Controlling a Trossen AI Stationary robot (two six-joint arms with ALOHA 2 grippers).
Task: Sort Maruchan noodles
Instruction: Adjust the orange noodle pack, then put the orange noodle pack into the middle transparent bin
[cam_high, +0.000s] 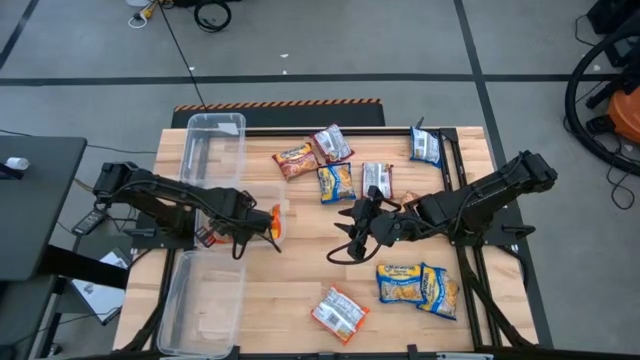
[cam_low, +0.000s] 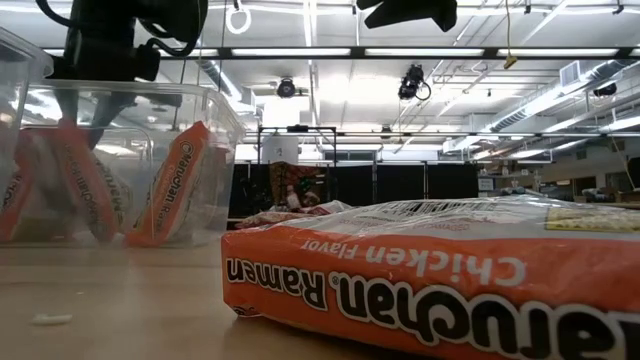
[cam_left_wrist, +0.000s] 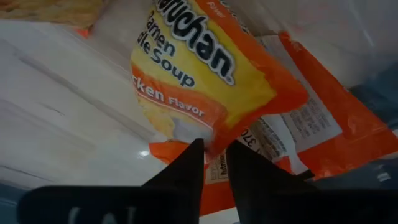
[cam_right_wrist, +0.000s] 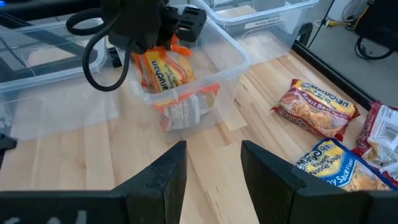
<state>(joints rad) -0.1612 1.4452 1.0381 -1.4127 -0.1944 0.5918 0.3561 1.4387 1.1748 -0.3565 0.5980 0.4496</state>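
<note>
1. An orange chicken-flavor packet (cam_left_wrist: 211, 68) hangs at the left gripper (cam_left_wrist: 214, 163), just inside a small clear bin (cam_right_wrist: 233, 59) near the left-middle of the table (cam_high: 300, 280). In the left wrist view the packet's lower edge sits right at the tips of the fingers (cam_left_wrist: 183, 171), which stand narrowly apart; whether they pinch the wrapper cannot be told.
2. More orange packets (cam_right_wrist: 183, 112) stand on edge in that same bin, below the one at the gripper. In the low view one leans tilted against the bin's clear wall (cam_low: 170, 185).
3. The rest of the Maruchan noodles lie loose on the table. Toward the far edge are an orange-and-red packet (cam_high: 293, 160), a maroon-silver packet (cam_high: 331, 144), a blue-and-yellow packet (cam_high: 336, 182), a silver packet (cam_high: 377, 179) and a blue packet (cam_high: 426, 146).
4. Near the front edge lie two blue-and-yellow packets (cam_high: 418, 285) side by side and touching, with one orange packet (cam_high: 338, 311) to their left.
5. The right gripper (cam_high: 345, 232) hovers over bare table near the middle, between the far group and the front group. Its fingers (cam_right_wrist: 168, 177) are partly open with nothing between them.
6. A long clear bin (cam_high: 215, 150) lies along the table's left side toward the far edge, and another clear bin (cam_high: 200, 305) lies at the front left corner.
</note>
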